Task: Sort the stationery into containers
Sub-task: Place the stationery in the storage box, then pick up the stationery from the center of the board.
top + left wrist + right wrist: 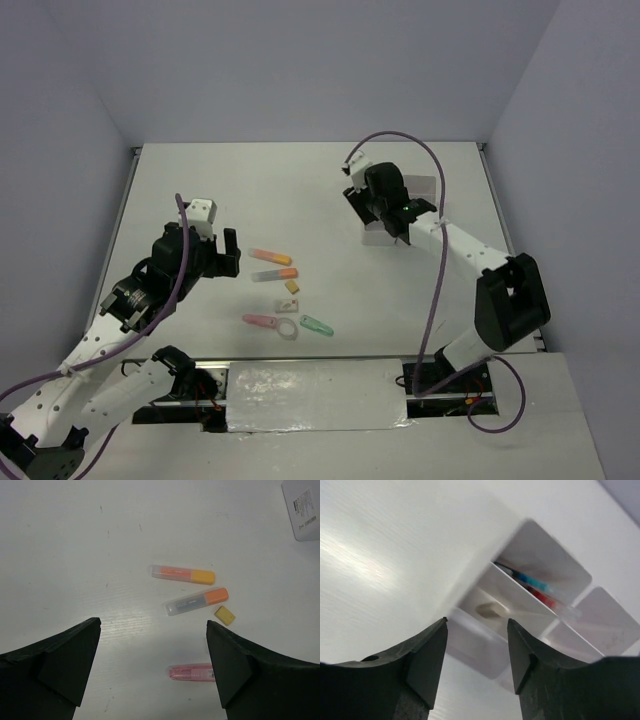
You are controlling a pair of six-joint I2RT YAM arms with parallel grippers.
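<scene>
The left tool [155,665] hangs over the counter [300,190] with its two black fingers spread wide and nothing between them, pointed at the loose stationery near the middle. Just ahead of it two highlighters lie side by side, nearly parallel: the farther highlighter [182,574] has an orange body and a yellow cap, the nearer highlighter [196,601] a greyish clear body and an orange cap. A small yellow eraser [224,615] sits just beside that orange cap, not touching it. Closer to the arm bases a white eraser [290,303] lies near the yellow one. Nearer still are a pink piece [190,672], a clear ring [286,328] close against its end, though I cannot tell whether they touch, and a green piece [316,325] just to the right of the ring. Over at the far right of the counter, the right tool [477,655] hovers above the white container block [540,555], fingers apart and holding nothing. In one compartment a blue pen [532,582] and a red pen [542,599] lean together, and in the adjoining compartment, nearer the tool, rests a small pale eraser [490,611]
</scene>
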